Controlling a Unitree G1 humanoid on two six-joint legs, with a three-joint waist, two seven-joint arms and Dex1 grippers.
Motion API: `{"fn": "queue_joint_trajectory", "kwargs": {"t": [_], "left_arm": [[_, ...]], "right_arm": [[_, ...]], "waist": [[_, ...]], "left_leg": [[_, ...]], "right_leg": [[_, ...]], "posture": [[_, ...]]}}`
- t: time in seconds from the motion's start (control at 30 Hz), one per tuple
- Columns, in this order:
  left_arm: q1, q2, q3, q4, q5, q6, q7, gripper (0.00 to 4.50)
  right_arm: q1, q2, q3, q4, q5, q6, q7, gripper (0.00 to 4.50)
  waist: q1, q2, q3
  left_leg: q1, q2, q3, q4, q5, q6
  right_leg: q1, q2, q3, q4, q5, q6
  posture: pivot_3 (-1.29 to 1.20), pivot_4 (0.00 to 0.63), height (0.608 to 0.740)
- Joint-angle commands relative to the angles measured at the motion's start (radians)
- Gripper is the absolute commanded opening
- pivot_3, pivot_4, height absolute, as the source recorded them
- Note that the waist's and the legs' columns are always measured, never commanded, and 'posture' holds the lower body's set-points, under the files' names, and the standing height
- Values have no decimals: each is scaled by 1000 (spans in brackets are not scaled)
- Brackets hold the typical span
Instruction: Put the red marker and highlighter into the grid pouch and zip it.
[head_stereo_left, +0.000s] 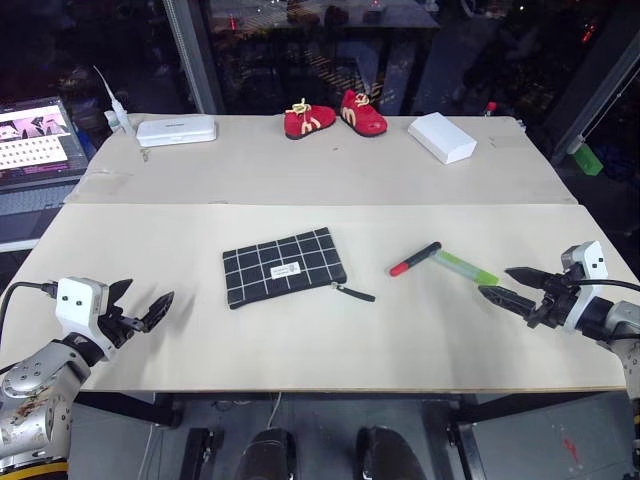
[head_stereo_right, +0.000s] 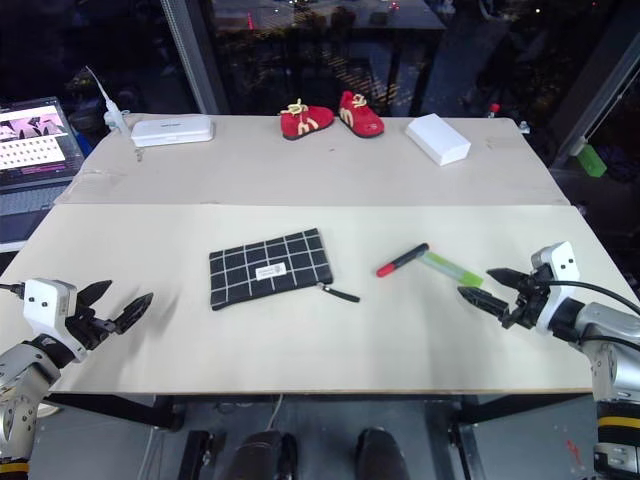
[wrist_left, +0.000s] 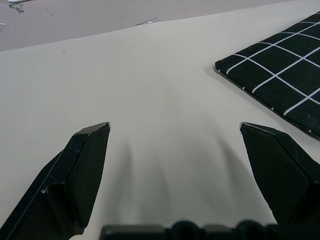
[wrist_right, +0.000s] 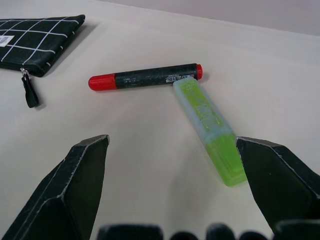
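Likely trouble: rolling the short black-barrelled, red-capped marker (wrist_right: 145, 77) away across the pale table (head_stereo_left: 300, 330), since its round body lies loose and one end touches the slim translucent light-green highlighter (wrist_right: 209, 130); a grab at either could knock the other. Also possible: no way in for the pens, because the flat black fabric pouch with thin white grid lines (head_stereo_left: 284, 266) looks zipped shut, pull tab (head_stereo_left: 354, 292) trailing off its near right corner, and thin cloth could slide under a one-sided tug. Marker and highlighter just right of the pouch, meeting in a wide angle, the marker nearer it. Pouch flat, small white label showing, slightly skewed. Left claw (head_stereo_left: 140, 312) spread wide and empty, left of the pouch; right claw (head_stereo_left: 512, 286) likewise wide and empty, right of the highlighter.
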Motion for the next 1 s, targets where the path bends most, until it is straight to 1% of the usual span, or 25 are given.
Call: {"fn": "queue_joint_trajectory", "kwargs": {"t": [0.03, 0.07, 0.13, 0.17, 0.2, 0.3, 0.37, 0.4, 0.43, 0.47, 0.53, 0.63, 0.7, 0.77, 0.9, 0.93, 1.0], "left_arm": [[-5, 14, 16, -16, -32, -45, -72, 4500], [-6, 31, 4, 2, -32, -88, -141, 4500], [-7, 50, -11, 29, -16, -159, -218, 4500], [-9, 60, -24, 43, 9, -198, -239, 4500], [-13, 69, -38, 56, 29, -232, -258, 4500], [-21, 94, -74, 89, 84, -331, -300, 4500], [-38, 109, -94, 120, 113, -390, -320, 4500], [-60, 118, -102, 148, 128, -425, -327, 4500], [-78, 129, -111, 172, 142, -455, -339, 4500], [-95, 145, -124, 200, 165, -491, -351, 4500], [-106, 174, -151, 242, 206, -556, -373, 4500], [-109, 206, -184, 284, 251, -632, -391, 4500], [-122, 219, -202, 310, 271, -676, -395, 4500], [-147, 225, -229, 333, 296, -725, -395, 4500], [-207, 223, -284, 376, 347, -828, -382, 4500], [-224, 224, -298, 393, 370, -857, -370, 4500], [-256, 243, -334, 446, 477, -938, -312, 4500]], "right_arm": [[-27, -9, -10, -4, -2, -17, -8, 4460], [-38, -6, -9, 1, -3, -11, -20, 4460], [-56, -2, -9, 5, 0, 5, -38, 4460], [-72, 2, -12, 8, 2, 9, -52, 4216], [-86, 5, -14, 7, 7, 14, -60, 4216], [-96, 7, 0, -23, 10, 15, -54, 3301], [-105, 11, 19, -58, 19, 38, -45, 2582], [-119, 15, 35, -83, 24, 50, -41, 2343], [-136, 21, 56, -111, 32, 64, -32, 1779], [-162, 30, 83, -140, 42, 78, -21, 1529], [-209, 59, 130, -171, 48, 94, -10, 833], [-260, 119, 206, -215, 52, 115, -5, 61], [-301, 171, 275, -237, 30, 132, -26, 61], [-360, 242, 364, -229, -21, 104, -42, 61], [-485, 382, 501, -125, -147, 25, -100, 61], [-512, 410, 524, -87, -173, 10, -111, 61], [-550, 457, 560, -17, -201, -1, -109, 61]], "waist": [[0, 0, 0], [0, 0, 0], [-3, 0, 0], [-4, 0, 0], [-4, 0, 0], [-4, 0, 0], [-2, 0, 0], [-2, 0, 0], [-1, 0, 0], [-2, 0, 0], [-7, 0, 0], [-18, 0, 0], [-20, 0, 0], [-24, 0, 0], [-24, 0, 0], [-24, 0, 0], [-22, 0, 0]], "left_leg": [[0, 0, 0, 0, 0, 0], [0, 0, 0, 0, 0, 0], [0, 0, 1, 0, 0, 0], [0, 0, 1, 0, 0, 0], [0, 0, 1, 0, 0, 0], [0, 0, 1, 0, 0, 0], [0, 0, 1, 0, 0, 0], [0, 0, 1, 0, 0, 0], [0, 1, 1, 0, 0, 0], [0, 1, 1, 0, 0, 0], [0, 2, 2, 0, 0, 0], [0, 4, 2, 0, -1, 0], [0, 6, 2, 0, -2, -1], [-1, 8, 3, 0, -2, -2], [-2, 10, 4, 0, -1, -3], [-2, 10, 4, 0, -1, -3], [-2, 10, 6, 0, -1, -3]], "right_leg": [[0, 0, 0, 0, 0, 0], [0, 0, 0, 0, 0, 0], [-1, 0, 0, 0, 0, 0], [-1, 0, 0, 0, 0, 0], [-1, 0, 0, 0, 0, 0], [-1, 0, 0, 0, 0, 0], [-1, 0, 0, 0, 0, 0], [-1, 0, 0, 0, 0, 0], [-1, 0, 0, 0, 0, 0], [-1, 0, 0, 0, 0, -1], [-1, 1, 0, 0, 0, -1], [-1, 2, 1, 0, 0, -1], [-2, 3, 0, 0, 0, -1], [-2, 6, 0, 0, 0, -1], [-5, 9, 0, 1, 2, -4], [-5, 10, 0, 1, 2, -4], [-5, 10, 0, 1, 2, -4]], "posture": [[0, 150, 740], [0, 150, 740], [0, 150, 740], [0, 150, 740], [0, 150, 740], [0, 150, 740], [0, 150, 740], [0, 150, 740], [0, 150, 740], [0, 150, 740], [0, 150, 740], [0, 150, 740], [0, 150, 740], [0, 150, 740], [0, 150, 740], [0, 150, 740], [0, 150, 740]]}}
